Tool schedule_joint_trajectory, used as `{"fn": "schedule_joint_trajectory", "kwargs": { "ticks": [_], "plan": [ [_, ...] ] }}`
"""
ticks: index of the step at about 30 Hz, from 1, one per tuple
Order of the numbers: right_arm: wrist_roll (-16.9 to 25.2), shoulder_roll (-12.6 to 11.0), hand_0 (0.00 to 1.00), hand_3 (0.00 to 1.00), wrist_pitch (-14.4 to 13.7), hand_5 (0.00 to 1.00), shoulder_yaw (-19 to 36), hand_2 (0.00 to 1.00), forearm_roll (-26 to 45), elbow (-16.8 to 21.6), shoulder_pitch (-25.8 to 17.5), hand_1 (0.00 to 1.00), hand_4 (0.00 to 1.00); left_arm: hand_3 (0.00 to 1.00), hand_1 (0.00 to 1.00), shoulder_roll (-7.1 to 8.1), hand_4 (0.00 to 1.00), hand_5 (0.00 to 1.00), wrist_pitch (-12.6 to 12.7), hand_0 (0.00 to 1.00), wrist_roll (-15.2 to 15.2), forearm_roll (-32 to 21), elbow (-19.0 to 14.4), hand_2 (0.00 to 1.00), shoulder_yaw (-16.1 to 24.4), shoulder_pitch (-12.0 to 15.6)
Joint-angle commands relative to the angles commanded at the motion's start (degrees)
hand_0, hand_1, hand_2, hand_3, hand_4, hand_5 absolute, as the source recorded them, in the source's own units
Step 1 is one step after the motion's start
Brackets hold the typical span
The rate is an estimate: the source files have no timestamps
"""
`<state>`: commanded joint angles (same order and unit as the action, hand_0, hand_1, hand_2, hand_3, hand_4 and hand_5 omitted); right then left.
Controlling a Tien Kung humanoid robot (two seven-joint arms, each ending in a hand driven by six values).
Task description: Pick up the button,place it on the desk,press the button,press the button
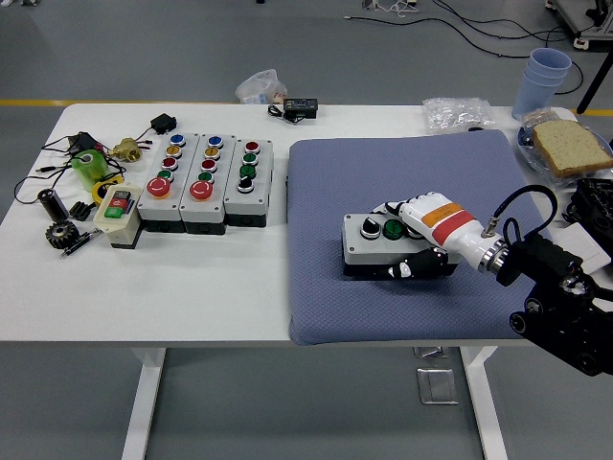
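Grey button box sits on the blue mat covering the counter. My right robot hand grips its right end, thumb in front and fingers behind, to carry it. No left hand is visible.

Robotics lab or workshop — grey floor with loose cables, white table carrying button boxes, a gear, small parts — blue pad as work surface.
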<state>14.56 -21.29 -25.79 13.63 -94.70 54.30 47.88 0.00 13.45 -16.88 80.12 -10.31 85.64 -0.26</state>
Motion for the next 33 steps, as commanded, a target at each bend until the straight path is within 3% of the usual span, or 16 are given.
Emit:
{"fn": "schedule_joint_trajectory", "kwargs": {
  "ticks": [2,3,14,15,20,21,26,27,32,33],
  "plan": [
    [-0.6,0.1,0.269,0.515,0.2,0.254,-0.2,0.467,-0.5,0.1,0.1,0.271,0.581,0.429,0.42,0.0,0.267,0.389,0.0,0.558,0.0,0.0,0.0,0.424,0.0,0.0],
    [-0.9,0.2,0.271,0.543,0.3,0.192,-0.3,0.496,-0.8,0.1,0.2,0.294,0.624,0.429,0.421,0.0,0.266,0.39,0.0,0.557,0.0,0.0,0.0,0.424,0.0,-0.1],
    [-4.1,0.0,0.291,0.586,1.5,0.157,-0.9,0.541,-3.6,-0.1,0.4,0.345,0.679,0.43,0.421,0.0,0.267,0.389,0.1,0.558,0.1,-0.9,0.0,0.425,-0.4,-0.3],
    [-4.1,0.0,0.372,0.752,1.5,0.131,-0.9,0.63,-3.7,-0.1,0.4,0.425,0.707,0.43,0.421,0.0,0.267,0.391,0.1,0.557,0.1,-1.0,0.0,0.425,-0.5,-0.3],
    [-4.9,-0.1,0.372,0.752,2.8,0.131,-1.0,0.63,-3.7,0.0,0.4,0.425,0.707,0.43,0.421,0.0,0.267,0.391,0.1,0.557,0.1,-0.9,0.0,0.425,-0.4,-0.4],
    [-5.0,-0.1,0.503,0.826,3.1,0.114,-1.0,0.686,-3.7,0.0,0.3,0.494,0.724,0.43,0.421,0.0,0.268,0.39,0.1,0.557,0.1,-0.9,0.0,0.425,-0.4,-0.4],
    [-5.2,-0.1,0.503,0.826,4.2,0.114,-0.9,0.686,-3.6,0.1,0.2,0.494,0.724,0.43,0.421,0.0,0.268,0.39,0.2,0.557,0.1,-1.0,0.0,0.425,-0.5,-0.4],
    [-5.4,-0.1,0.651,0.868,4.5,0.092,-0.8,0.75,-3.7,0.2,0.2,0.59,0.744,0.429,0.421,0.0,0.268,0.391,0.2,0.557,0.1,-1.1,0.0,0.426,-0.5,-0.4],
    [-5.7,-0.2,0.651,0.868,4.8,0.092,-0.4,0.75,-3.5,0.5,0.2,0.59,0.744,0.429,0.421,0.0,0.268,0.391,0.2,0.557,0.1,-1.3,0.0,0.426,-0.4,-0.6],
    [-5.7,-0.2,0.696,0.889,4.9,0.086,-0.4,0.794,-3.6,0.6,0.2,0.631,0.76,0.429,0.421,0.0,0.271,0.388,0.2,0.558,0.1,-1.3,0.0,0.425,-0.4,-0.7]
  ]
}}
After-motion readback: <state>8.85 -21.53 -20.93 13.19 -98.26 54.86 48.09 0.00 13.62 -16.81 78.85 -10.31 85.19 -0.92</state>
